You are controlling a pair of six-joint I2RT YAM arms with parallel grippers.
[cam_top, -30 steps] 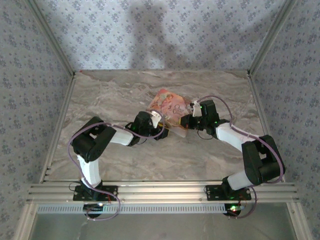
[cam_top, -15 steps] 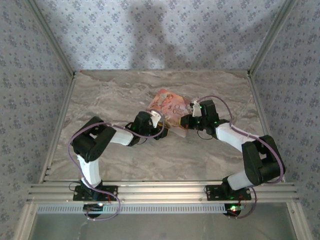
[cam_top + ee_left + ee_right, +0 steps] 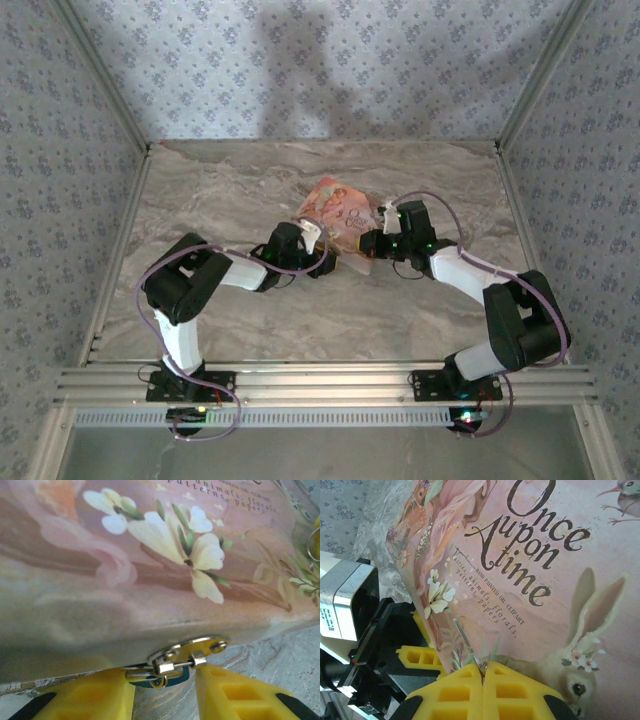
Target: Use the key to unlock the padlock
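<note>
Where left gripper (image 3: 163,686) gapes, padlock (image 3: 175,676) sits between.

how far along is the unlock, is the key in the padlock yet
Done: left end effector flanks the blue padlock, which hangs on the hasp of the pink box. In hand: right end effector is shut on a thin metal piece, probably the key, away from the padlock. Left: insert it, turn it, open the padlock.
</note>
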